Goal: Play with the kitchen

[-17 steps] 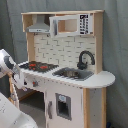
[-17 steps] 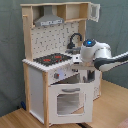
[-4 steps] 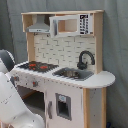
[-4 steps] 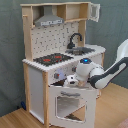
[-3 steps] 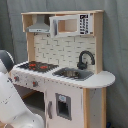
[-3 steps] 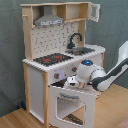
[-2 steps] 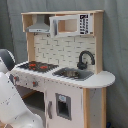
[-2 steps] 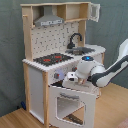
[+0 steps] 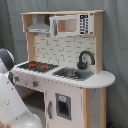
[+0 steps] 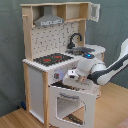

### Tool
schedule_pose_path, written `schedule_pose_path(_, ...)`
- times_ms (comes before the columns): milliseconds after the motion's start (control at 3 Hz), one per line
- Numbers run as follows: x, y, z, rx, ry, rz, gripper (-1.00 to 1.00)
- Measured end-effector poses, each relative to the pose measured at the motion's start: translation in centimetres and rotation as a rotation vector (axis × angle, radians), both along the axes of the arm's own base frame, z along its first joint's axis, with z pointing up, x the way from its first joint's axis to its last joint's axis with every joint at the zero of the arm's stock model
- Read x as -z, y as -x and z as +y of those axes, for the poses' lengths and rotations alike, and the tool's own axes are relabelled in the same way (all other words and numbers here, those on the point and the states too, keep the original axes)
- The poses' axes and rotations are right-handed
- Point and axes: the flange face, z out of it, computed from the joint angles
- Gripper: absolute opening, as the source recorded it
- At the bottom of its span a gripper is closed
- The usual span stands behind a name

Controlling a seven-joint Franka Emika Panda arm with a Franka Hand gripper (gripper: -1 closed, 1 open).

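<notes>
Kitchen (image 10: 47, 65) stands on the wood floor (image 10: 107, 107); your hand (image 10: 75, 76) sits right at its front, just below the stovetop (image 10: 51, 59) edge & above the oven door (image 10: 70, 102), which hangs open, tilted outward. Can't tell if hand is open or closed.

Gripper (image 10: 74, 76) fingers blurred; arm (image 10: 117, 65) cut off.

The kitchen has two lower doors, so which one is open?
The windowed oven door under the stovetop hangs tilted open, by the gripper. The narrow door under the sink is shut.
</notes>
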Motion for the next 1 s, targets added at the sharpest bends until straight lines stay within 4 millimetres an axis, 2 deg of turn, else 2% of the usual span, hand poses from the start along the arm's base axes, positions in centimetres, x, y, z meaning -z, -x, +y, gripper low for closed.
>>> schedule_pose_path(1000,-3.8,1.0,-0.5,0.077,0.025,-0.042,1.00)
